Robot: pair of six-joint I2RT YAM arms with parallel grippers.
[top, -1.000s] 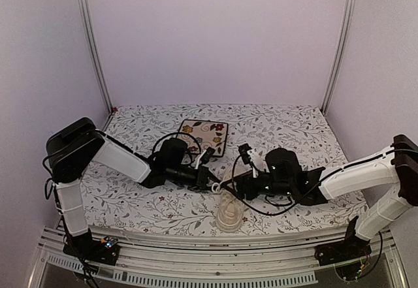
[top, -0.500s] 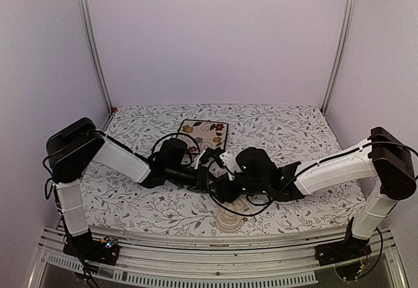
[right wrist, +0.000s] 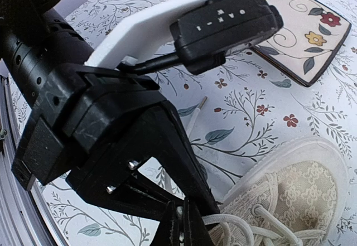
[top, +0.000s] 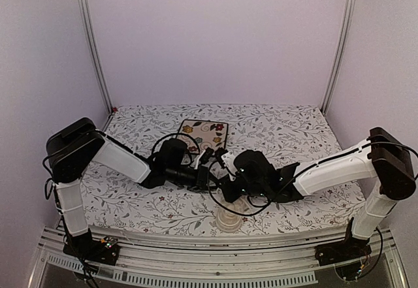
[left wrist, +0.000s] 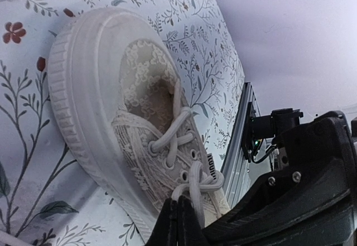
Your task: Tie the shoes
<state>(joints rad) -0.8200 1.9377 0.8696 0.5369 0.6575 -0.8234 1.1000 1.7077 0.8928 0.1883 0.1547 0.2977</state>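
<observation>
Flagging the slip risk first. The left fingers are sitting pressed together at the tongue end of the sneaker. A strand of the laces is running down to their tips, but I cannot tell whether it is actually pinched. The right fingers are closed tight too, with a lace strand passing just beside the tips, so that grip is also unconfirmed.

The sneaker is lying on its sole on the worktop, near the front edge at centre. Both wrists are crowding right over it, and the right arm is hiding most of it from overhead.

Likely failures:
- The soft, thin cord is probably sliding out of hard, narrow fingers on any pull.
- Nothing is pinning the shoe, so a tug is likely dragging the light sneaker across the printed surface instead of tightening anything.
- The two arms are working nearly in contact, so they are risking a bump or a snag on the black cable looping beside the shoe.
- The loose lace end is lying free on the worktop and could be pulled back through an eyelet.

Materials:
- The cream upper is showing a lacy, embroidered weave.
- The pale sole is looking rubbery, with a ribbed sidewall and a rounded toe.
- The laces are looking round, woven and floppy.
- The worktop is showing a matte leaf-and-flower print.
- The square plate is looking glossy and hard, with a dark rim. It is lying farther back, apart from the shoe.
</observation>
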